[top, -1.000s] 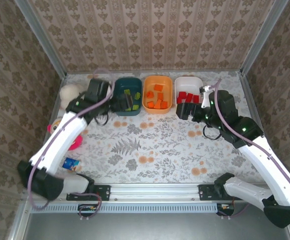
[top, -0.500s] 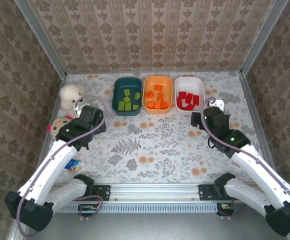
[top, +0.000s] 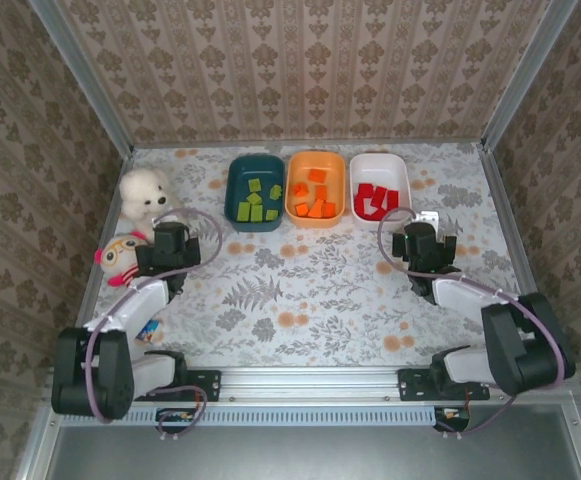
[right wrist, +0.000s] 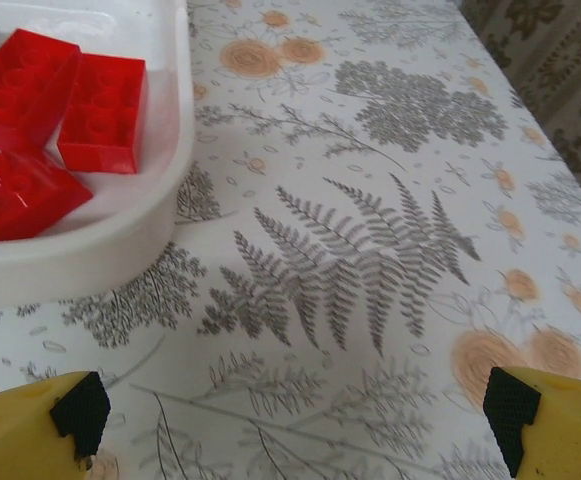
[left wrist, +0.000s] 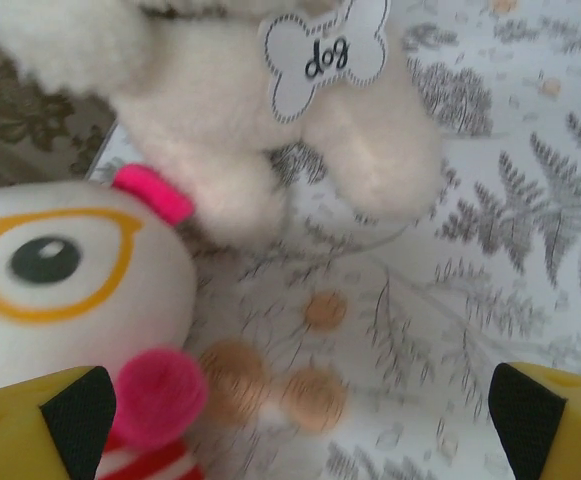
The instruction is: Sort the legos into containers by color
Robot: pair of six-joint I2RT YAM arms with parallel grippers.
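Note:
Three containers stand in a row at the back of the table. The dark teal tub (top: 255,159) holds light green legos (top: 255,200). Orange legos (top: 313,195) lie in the orange tub (top: 315,155), and red legos (top: 375,200) (right wrist: 100,110) in the white tub (top: 380,158) (right wrist: 120,235). My left gripper (top: 170,232) (left wrist: 300,410) is open over bare tablecloth, left of and nearer than the teal tub. My right gripper (top: 416,234) (right wrist: 295,408) is open and holds nothing, just right of and in front of the white tub's corner.
A white plush dog (top: 142,190) (left wrist: 270,130) and a pink-and-white plush (top: 120,255) (left wrist: 60,290) sit close to the left gripper. A small blue card-like item (top: 145,328) lies near the left arm's base. Metal posts and papered walls ring the table.
Both arms have drawn back from the tubs toward their bases and folded low. Both grippers stayed open with nothing in them.

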